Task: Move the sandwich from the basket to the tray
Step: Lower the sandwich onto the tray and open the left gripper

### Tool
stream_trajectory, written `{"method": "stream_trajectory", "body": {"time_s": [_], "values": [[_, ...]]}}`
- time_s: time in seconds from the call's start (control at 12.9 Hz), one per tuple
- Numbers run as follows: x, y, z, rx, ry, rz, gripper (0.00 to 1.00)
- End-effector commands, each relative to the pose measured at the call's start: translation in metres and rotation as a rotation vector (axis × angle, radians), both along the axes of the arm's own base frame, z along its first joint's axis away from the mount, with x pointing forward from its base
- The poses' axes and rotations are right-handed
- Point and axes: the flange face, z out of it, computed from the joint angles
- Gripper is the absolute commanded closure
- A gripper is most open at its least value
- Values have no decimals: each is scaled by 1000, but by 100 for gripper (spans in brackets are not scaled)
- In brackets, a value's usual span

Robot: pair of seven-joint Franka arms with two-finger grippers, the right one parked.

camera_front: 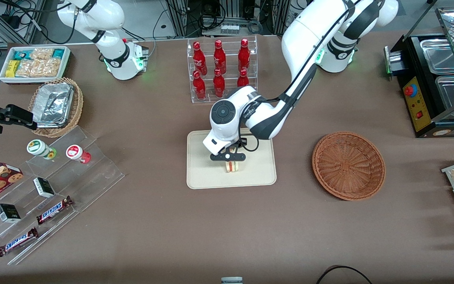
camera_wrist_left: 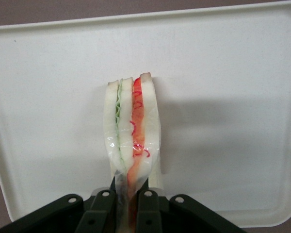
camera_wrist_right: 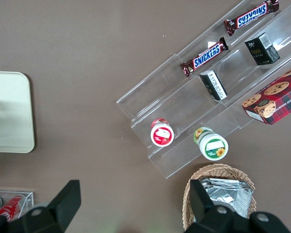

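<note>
The left arm's gripper (camera_front: 230, 157) hangs over the middle of the tray (camera_front: 207, 177), its fingers (camera_wrist_left: 148, 204) clenched on the sandwich (camera_front: 232, 165), which stands on edge with its lower end at or just above the tray's surface; whether it actually touches cannot be told. In the left wrist view the sandwich (camera_wrist_left: 133, 131) shows its cut edge, pale bread slices with a green layer in one gap and a red-orange layer in the other, and the two dark fingers pinch it from both faces at the near end, with the cream tray (camera_wrist_left: 233, 73) filling the view beneath it. The tray lies near the centre of the worktop (camera_front: 164, 228), nearer the front camera than a clear rack of red bottles (camera_front: 221, 69). The reddish-brown wicker basket (camera_front: 348, 165) sits on the worktop well apart from the tray, toward the working arm's end, and nothing lies in it. Toward the parked arm's end, a lighter wicker basket with foil trays (camera_front: 55, 104) sits close to the worktop's edge.
</note>
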Motion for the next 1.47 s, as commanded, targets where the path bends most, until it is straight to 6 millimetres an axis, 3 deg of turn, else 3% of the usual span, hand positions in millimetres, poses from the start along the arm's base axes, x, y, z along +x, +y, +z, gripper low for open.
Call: {"method": "stream_trajectory", "body": {"time_s": [0.0,0.16,0.23,0.39,0.47,0.62,0.85,1.16,1.4], "values": [[-1,-11,-4,4,-31,6,100],[-2,-11,-8,17,-43,9,100],[-3,-11,-12,22,-37,12,92],[-3,-11,-13,22,-38,12,15],[-2,-10,-10,28,-48,7,1],[2,-9,11,23,-67,9,1],[12,10,82,41,-94,37,0],[47,84,191,38,-134,164,0],[49,138,262,63,-150,235,1]]}}
